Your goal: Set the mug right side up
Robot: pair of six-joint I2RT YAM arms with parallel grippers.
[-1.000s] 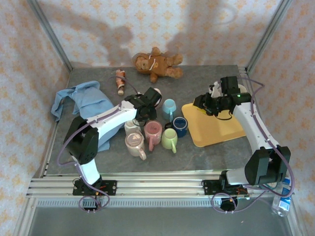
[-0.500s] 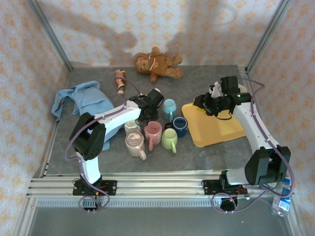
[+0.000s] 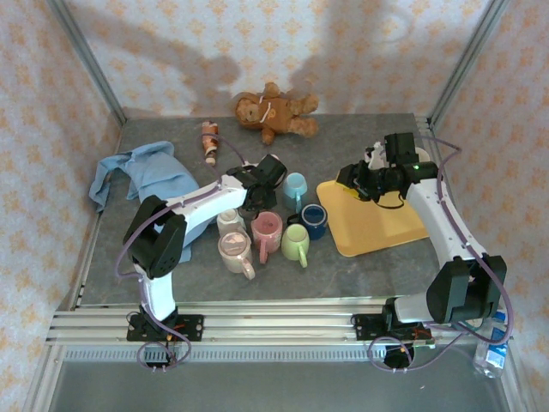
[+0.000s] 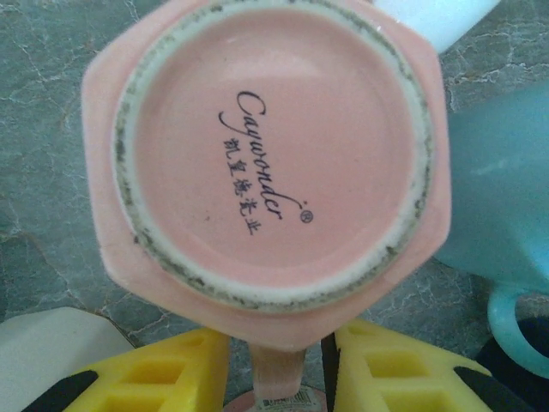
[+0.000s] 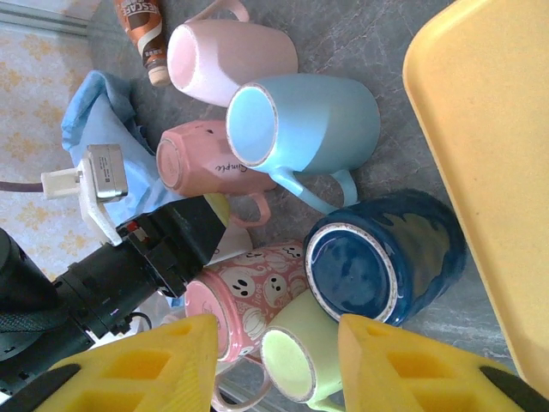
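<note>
Beneath the left wrist camera, the upside-down pink mug (image 4: 270, 163) stands rim-down on the grey table (image 4: 51, 215), its stamped base facing up. It looks like glazed pottery: stiff, fairly heavy, slick on its six-sided wall and likely to chip if knocked. The handle (image 4: 273, 378) seems the surest hold, since a light blue mug (image 4: 497, 197) crowds one side. The left claw (image 4: 279, 356) straddles that handle, with a thin dark gap at each finger, so it looks open and not yet pinching.

From the right wrist camera, the right claw (image 5: 276, 330) hangs open with nothing between its fingers. Below it the task mug sits mid-cluster, between the light blue one and the other arm. Six mugs show plainly here: the task mug, the light blue one, a pale pink mug (image 5: 236, 51), a dark blue mug (image 5: 386, 257), a ghost-patterned mug (image 5: 257, 296) and a green mug (image 5: 296, 360).

From above, a white mug (image 3: 229, 221) and another pinkish mug (image 3: 233, 249) bring my count to eight. There is also one yellow tray (image 3: 377, 232), one teddy bear (image 3: 274, 112), one blue cloth (image 3: 141, 176) and one small bottle (image 3: 208, 142).
</note>
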